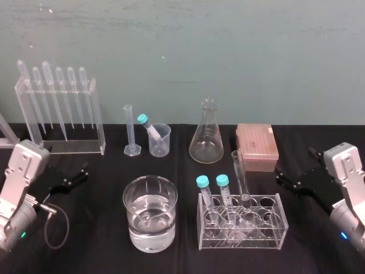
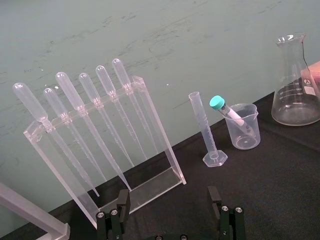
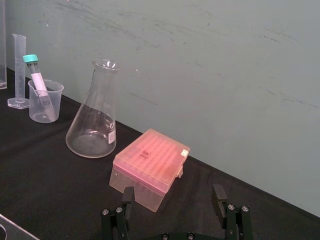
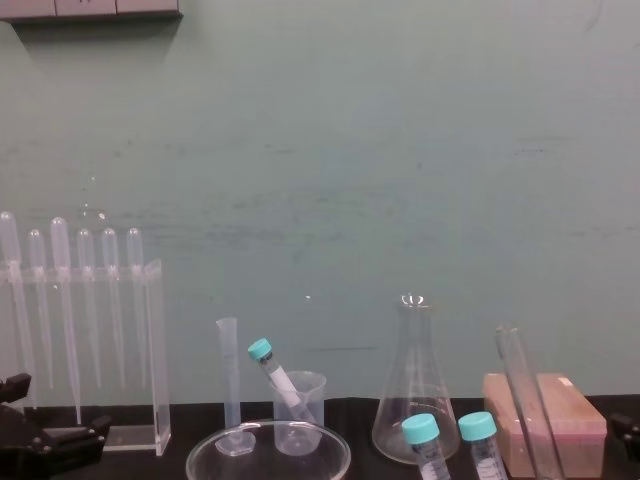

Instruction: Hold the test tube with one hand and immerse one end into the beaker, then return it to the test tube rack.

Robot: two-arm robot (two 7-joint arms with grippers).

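Test tube standing in the clear rack near the desk's front edge, right of middle, leaning slightly, just beside two teal-capped tubes. Beaker of water left of the rack, apart from it. Left gripper released and empty by the desk's left edge. Right gripper likewise spread wide, grasping nothing, by the right edge near the pink box.

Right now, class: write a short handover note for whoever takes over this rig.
Left hand: open, empty, out at the left.
Right hand: open, empty, out at the right.
Test tube stands in the clear rack; beaker of water sits left of the rack.
Done: nothing, tube not yet grasped.
Left: grasp tube, dip one end in beaker, return it to rack.
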